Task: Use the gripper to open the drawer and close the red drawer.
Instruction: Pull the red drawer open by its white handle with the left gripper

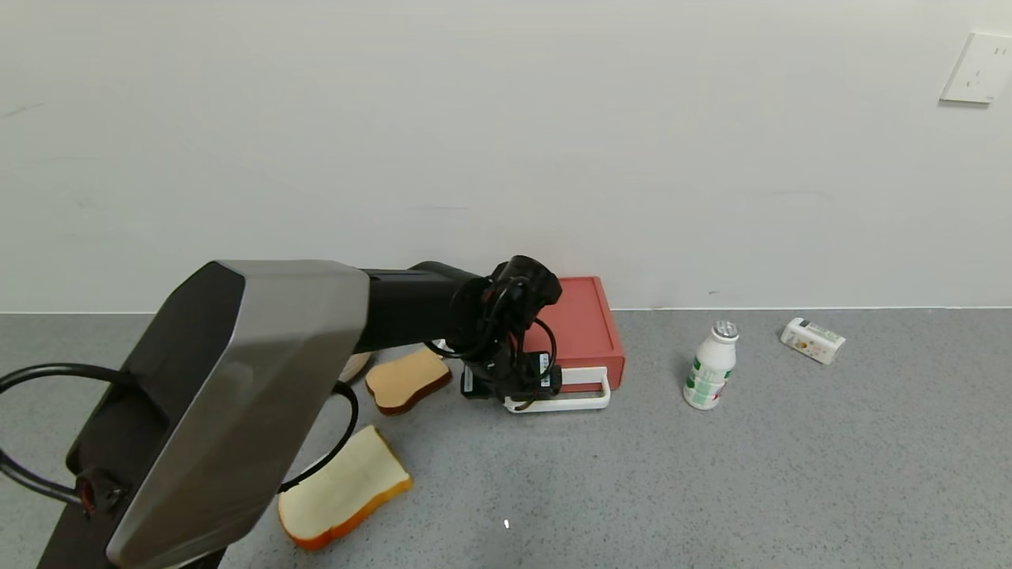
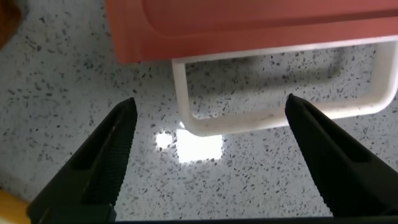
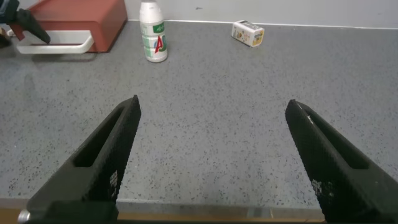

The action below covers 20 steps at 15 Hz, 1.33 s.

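The red drawer box (image 1: 581, 328) lies flat against the back wall, with its white loop handle (image 1: 589, 401) sticking out toward me. The drawer looks pushed in. My left gripper (image 1: 518, 387) hangs just over the handle's left end. In the left wrist view the red drawer (image 2: 249, 31) and the handle (image 2: 249, 121) lie below the left gripper (image 2: 211, 102), which is open, its fingers spread on either side of the handle's corner and holding nothing. My right gripper (image 3: 213, 102) is open and empty near the table's front edge, far from the drawer (image 3: 81, 18).
Two bread slices (image 1: 407, 381) (image 1: 344, 488) lie left of the drawer. A white bottle (image 1: 711, 365) stands to its right, and a small carton (image 1: 812, 340) lies farther right. A plate's edge (image 1: 356, 365) peeks out behind my left arm. The wall stands close behind the drawer.
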Motion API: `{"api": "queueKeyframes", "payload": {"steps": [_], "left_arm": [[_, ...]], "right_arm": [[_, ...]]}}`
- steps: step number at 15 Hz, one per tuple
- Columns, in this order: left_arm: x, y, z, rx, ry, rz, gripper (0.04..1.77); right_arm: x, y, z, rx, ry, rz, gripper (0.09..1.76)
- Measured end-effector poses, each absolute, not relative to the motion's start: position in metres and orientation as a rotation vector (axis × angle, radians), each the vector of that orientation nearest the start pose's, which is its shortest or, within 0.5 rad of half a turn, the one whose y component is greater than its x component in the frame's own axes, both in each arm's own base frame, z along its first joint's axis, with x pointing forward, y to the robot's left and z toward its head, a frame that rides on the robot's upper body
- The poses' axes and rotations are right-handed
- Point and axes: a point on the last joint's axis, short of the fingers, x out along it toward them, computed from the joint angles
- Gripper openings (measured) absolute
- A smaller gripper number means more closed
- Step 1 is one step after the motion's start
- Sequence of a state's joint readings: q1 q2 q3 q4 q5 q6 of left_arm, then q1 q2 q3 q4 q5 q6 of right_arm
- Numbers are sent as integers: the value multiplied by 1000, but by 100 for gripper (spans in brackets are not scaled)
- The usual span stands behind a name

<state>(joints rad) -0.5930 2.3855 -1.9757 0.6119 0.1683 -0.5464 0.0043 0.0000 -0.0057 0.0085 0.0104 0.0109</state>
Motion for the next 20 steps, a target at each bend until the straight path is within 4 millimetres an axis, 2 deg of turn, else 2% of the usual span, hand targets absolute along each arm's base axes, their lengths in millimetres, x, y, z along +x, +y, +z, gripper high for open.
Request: {"api": "queueKeyframes", "payload": {"steps": [12, 20], "left_arm": [[386, -259, 98, -128, 1058, -62, 172], [362, -267, 89, -80, 1165, -41, 172]], "right_arm": [[-23, 0, 76, 10, 2, 15, 171], [-23, 0, 76, 11, 3, 15, 171]]}}
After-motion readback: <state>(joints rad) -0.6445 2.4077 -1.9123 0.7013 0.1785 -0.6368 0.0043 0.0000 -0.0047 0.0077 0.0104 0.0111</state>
